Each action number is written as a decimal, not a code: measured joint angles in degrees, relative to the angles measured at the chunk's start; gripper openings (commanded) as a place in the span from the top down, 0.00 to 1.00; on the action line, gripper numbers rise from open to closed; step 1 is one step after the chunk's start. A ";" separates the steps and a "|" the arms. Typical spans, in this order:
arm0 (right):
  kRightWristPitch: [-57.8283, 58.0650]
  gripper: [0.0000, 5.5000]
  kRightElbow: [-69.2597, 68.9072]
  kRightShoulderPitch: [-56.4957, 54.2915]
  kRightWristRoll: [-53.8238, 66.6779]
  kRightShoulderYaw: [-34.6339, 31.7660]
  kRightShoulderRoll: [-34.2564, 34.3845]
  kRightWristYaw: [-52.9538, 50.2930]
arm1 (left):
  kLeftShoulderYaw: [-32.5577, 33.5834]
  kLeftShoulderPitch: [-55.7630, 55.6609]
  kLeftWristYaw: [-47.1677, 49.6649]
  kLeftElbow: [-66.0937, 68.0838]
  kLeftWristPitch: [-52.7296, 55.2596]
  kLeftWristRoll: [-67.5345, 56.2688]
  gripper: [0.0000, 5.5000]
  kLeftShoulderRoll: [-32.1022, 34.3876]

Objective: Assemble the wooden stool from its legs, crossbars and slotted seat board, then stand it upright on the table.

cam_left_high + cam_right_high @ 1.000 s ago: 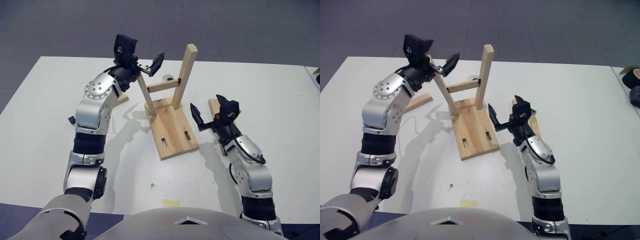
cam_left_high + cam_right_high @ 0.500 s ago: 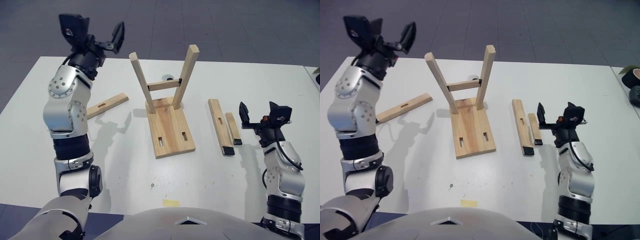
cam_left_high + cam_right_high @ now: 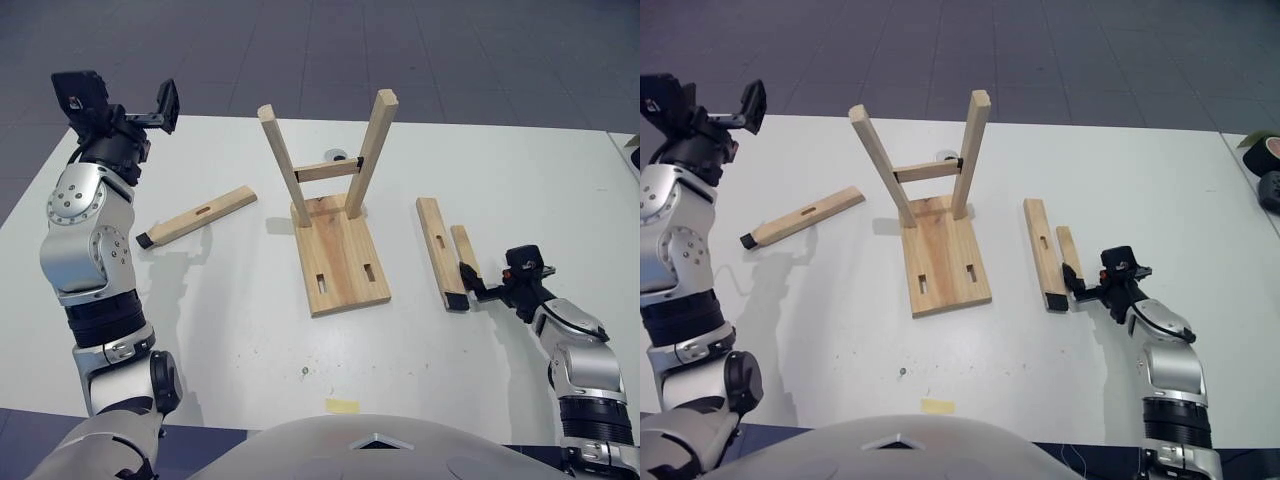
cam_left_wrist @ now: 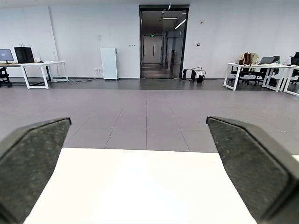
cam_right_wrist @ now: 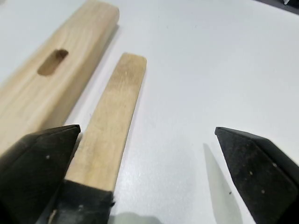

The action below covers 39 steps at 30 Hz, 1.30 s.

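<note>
The slotted seat board (image 3: 343, 258) lies flat mid-table. Two legs (image 3: 283, 165) (image 3: 370, 150) stand upright in it, joined by a crossbar (image 3: 325, 171). A loose leg (image 3: 196, 215) lies to the left. Another slotted leg (image 3: 440, 250) and a short crossbar (image 3: 465, 252) lie to the right. My left gripper (image 3: 145, 110) hangs open and empty, high over the table's far left corner. My right gripper (image 3: 1080, 284) sits low and open at the near end of the short crossbar (image 5: 110, 126), with one finger (image 5: 37, 158) on the crossbar's side and the other (image 5: 261, 163) over bare table.
A yellowish strip of tape (image 3: 341, 406) lies near the front edge of the white table (image 3: 230, 330). A small round object (image 3: 335, 156) sits behind the standing legs. Dark objects (image 3: 1265, 165) lie on a neighbouring surface at the far right.
My left gripper moved away from the upright leg and swung up and out to the left. My right gripper drew back from the seat board, down beside the short crossbar. The board turned slightly.
</note>
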 measured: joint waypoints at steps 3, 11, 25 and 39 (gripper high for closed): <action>3.03 0.18 -0.51 -0.64 0.60 0.75 -1.44 1.39 | 0.35 0.12 0.22 -0.08 -0.02 0.21 0.02 0.15; 12.93 0.42 -3.87 -1.43 3.44 3.43 -4.73 4.48 | 0.42 0.60 1.18 -0.69 -0.02 0.57 0.02 0.16; 14.36 0.76 -4.15 -1.35 4.99 4.16 -5.37 4.99 | 0.58 3.63 1.92 -2.38 0.56 1.54 0.02 0.57; -17.13 0.76 -7.85 -13.62 -7.09 0.47 3.97 -19.14 | -1.05 -10.42 -2.21 0.78 3.12 -3.29 0.02 3.31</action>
